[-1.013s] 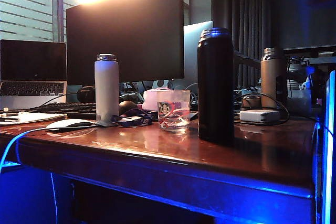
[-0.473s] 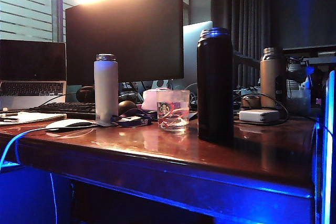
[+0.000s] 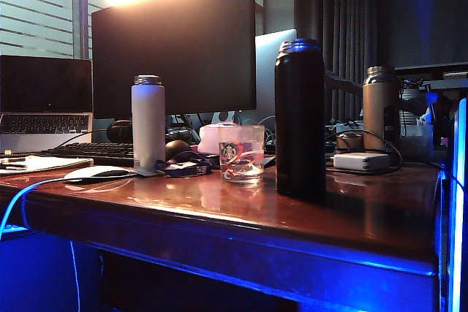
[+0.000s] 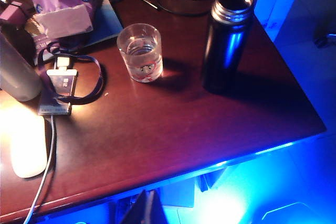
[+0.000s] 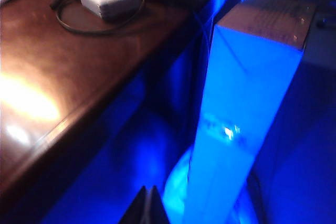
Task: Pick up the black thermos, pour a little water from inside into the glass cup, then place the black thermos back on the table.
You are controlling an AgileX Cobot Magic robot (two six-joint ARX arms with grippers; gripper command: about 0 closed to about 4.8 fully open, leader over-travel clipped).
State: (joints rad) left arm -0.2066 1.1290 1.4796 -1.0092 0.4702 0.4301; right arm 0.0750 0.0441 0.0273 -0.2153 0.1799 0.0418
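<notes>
The black thermos (image 3: 300, 118) stands upright on the table (image 3: 219, 210), right of the glass cup (image 3: 242, 153), a small gap between them. In the left wrist view the thermos (image 4: 227, 43) shows its open metallic mouth, and the cup (image 4: 139, 52) holds some water. My left gripper (image 4: 148, 203) is shut and empty, well above table height and in front of the table's (image 4: 157, 124) front edge. My right gripper (image 5: 148, 198) is shut and empty, off the right end of the table (image 5: 63, 77) over the blue-lit floor. Neither gripper appears in the exterior view.
A white flask (image 3: 148, 120), a mouse (image 3: 99, 173) and a lanyard badge (image 4: 60, 82) lie left of the cup. A brownish flask (image 3: 379, 107) and a white adapter (image 3: 361, 161) sit at the right rear. A monitor (image 3: 175, 42) and laptop (image 3: 45, 100) stand behind. A tall blue-lit box (image 5: 247, 93) stands beside the table's end.
</notes>
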